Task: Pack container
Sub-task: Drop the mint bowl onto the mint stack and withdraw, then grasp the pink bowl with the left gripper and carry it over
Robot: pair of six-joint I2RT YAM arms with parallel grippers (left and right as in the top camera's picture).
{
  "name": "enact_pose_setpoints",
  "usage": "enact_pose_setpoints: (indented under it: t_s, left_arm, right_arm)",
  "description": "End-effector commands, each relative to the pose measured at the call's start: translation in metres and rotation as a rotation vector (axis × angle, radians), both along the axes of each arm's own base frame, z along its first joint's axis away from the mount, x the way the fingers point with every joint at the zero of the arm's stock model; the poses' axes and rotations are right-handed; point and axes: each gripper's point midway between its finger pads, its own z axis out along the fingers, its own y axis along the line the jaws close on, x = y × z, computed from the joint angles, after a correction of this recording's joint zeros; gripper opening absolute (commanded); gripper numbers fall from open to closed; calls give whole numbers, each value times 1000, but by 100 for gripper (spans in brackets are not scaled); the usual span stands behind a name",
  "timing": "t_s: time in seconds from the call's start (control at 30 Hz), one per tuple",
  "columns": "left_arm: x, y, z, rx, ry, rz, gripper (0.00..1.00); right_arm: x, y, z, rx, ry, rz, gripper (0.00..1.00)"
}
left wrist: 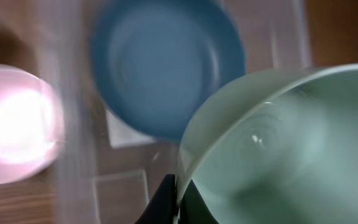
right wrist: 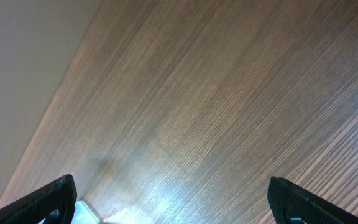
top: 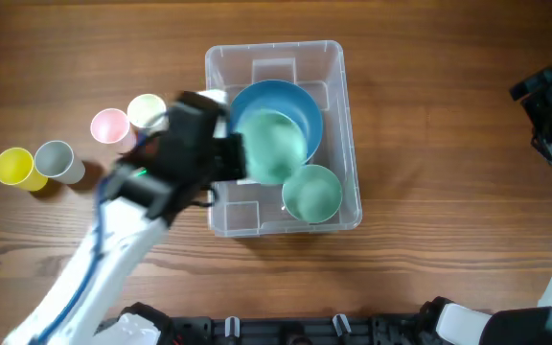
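Note:
The clear container [top: 351, 144] stands mid-table, and its blurred wall shows in the left wrist view [left wrist: 73, 155]. Inside lie a blue bowl [top: 300, 101] and a small pale green bowl [top: 312, 193]. My left gripper [top: 233, 158] is shut on the rim of a second pale green bowl [top: 274, 146] and holds it tilted over the container, partly over the blue bowl. In the left wrist view my fingers [left wrist: 179, 202] pinch that green bowl's rim [left wrist: 291, 149], with the blue bowl [left wrist: 166, 62] beyond. My right gripper [top: 549, 105] is open and empty at the far right, over bare wood [right wrist: 173, 199].
Several cups stand left of the container: yellow [top: 13, 166], grey [top: 56, 159], pink [top: 109, 126] and cream [top: 146, 110]. The pink cup also shows blurred in the left wrist view [left wrist: 14, 124]. My left arm crosses the table's front left.

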Motion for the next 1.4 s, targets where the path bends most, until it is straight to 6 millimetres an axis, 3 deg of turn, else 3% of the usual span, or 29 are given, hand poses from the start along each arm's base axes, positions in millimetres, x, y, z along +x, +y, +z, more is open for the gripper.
enact_pose_setpoints:
  t_s: [0.0,0.13,0.23,0.27,0.33,0.47,0.57,0.6,0.63,0.73,0.87,1.03,1.07,1.2,1.37]
  left_arm:
    - [-11,-35,-45,99,100,-142,4]
    - [-22,-55,-80,155,182,-208,4]
    - [-25,-67,-90,165,190,-239,4]
    - [-26,-72,-91,162,181,-250,12]
    - [-22,-78,-89,147,158,-255,16]
    - [-11,-74,-63,117,117,-228,36]
    - [-2,-42,-37,131,96,-108,46]
    - [1,-23,-30,146,90,-41,50]
    - [4,13,-22,173,97,79,57]
    - [4,65,-17,190,146,277,62]
    - [1,129,-27,176,254,545,66]
    - [-2,195,-63,166,350,777,66]
    - [-1,199,-73,151,365,767,64]
    - [5,183,-107,81,411,617,60]
    - [2,185,-149,108,475,619,56]
  right_arm:
    - [1,1,-1,10,-3,-3,100]
    - [1,1,-1,10,-3,-3,100]
    - [1,1,-1,10,-3,-3,100]
    - [1,1,-1,10,-3,-3,100]
    - [1,1,-1,10,-3,-3,100]
    - [1,1,-1,10,-3,-3,100]
    - [1,1,-1,10,-3,-3,100]
    - [1,1,-1,10,-4,-3,100]
    - [1,1,-1,10,-3,-3,100]
    - [1,1,-1,10,-3,-3,100]
    - [1,1,-1,10,-3,-3,100]
    - [1,1,-1,10,-3,-3,99]
    - [1,1,-1,10,-3,-3,100]
    - [1,1,-1,10,-3,-3,100]
    - [1,1,-1,10,-3,-3,100]
